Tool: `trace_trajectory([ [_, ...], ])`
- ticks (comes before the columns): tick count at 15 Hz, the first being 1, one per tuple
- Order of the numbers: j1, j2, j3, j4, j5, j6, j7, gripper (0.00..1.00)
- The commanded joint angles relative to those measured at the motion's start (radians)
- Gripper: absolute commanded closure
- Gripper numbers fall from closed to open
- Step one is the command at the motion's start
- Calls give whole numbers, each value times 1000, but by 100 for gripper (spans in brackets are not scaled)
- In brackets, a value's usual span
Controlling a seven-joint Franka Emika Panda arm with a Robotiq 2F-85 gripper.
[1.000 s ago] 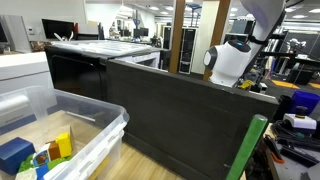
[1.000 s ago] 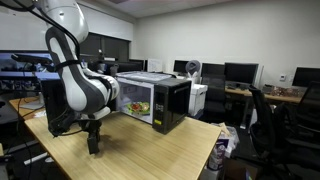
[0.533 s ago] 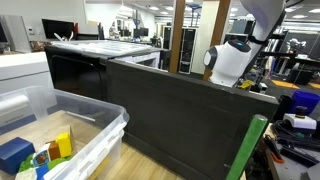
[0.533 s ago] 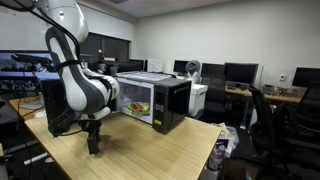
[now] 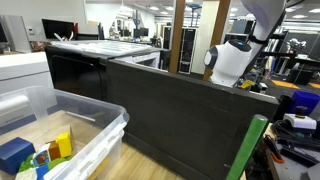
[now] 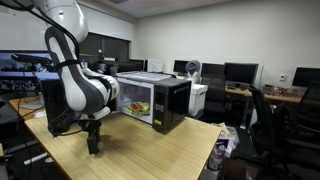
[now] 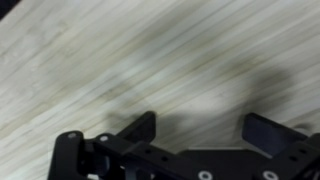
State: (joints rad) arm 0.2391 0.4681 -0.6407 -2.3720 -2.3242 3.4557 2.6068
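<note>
My gripper (image 7: pixel 205 128) is open and empty, its two black fingers spread wide just above the bare light wood tabletop (image 7: pixel 120 50). In an exterior view the gripper (image 6: pixel 93 143) points straight down at the wooden table (image 6: pixel 150 150), near its left end. The white arm (image 6: pixel 82 90) bends over it. A black microwave (image 6: pixel 152 100) with its inside lit stands behind and to the right of the gripper. In an exterior view only the arm's white body (image 5: pixel 230 60) shows, behind a dark panel (image 5: pixel 180 115).
A clear plastic bin (image 5: pixel 70 130) holding colored blocks (image 5: pixel 40 150) stands near the camera. Desks with monitors (image 6: pixel 240 72) and a black office chair (image 6: pixel 275 125) lie past the table's right edge. Some clutter sits on the floor by the table's right corner.
</note>
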Motion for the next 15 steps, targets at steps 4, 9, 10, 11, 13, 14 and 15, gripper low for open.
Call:
trace_trajectory([
  [4, -42, -132, 6, -42, -2, 1, 0, 0],
  [9, -36, -199, 6, -36, 10, 1, 0, 0],
  [10, -37, -212, 9, -36, 11, 1, 0, 0],
  [11, -39, -228, 11, -35, 12, 1, 0, 0],
  [13, -36, -276, 10, -26, 14, 1, 0, 0],
  [14, -22, -318, -5, -8, 17, 0, 0, 0],
  [15, -23, -334, 1, -1, 16, 0, 0, 0],
])
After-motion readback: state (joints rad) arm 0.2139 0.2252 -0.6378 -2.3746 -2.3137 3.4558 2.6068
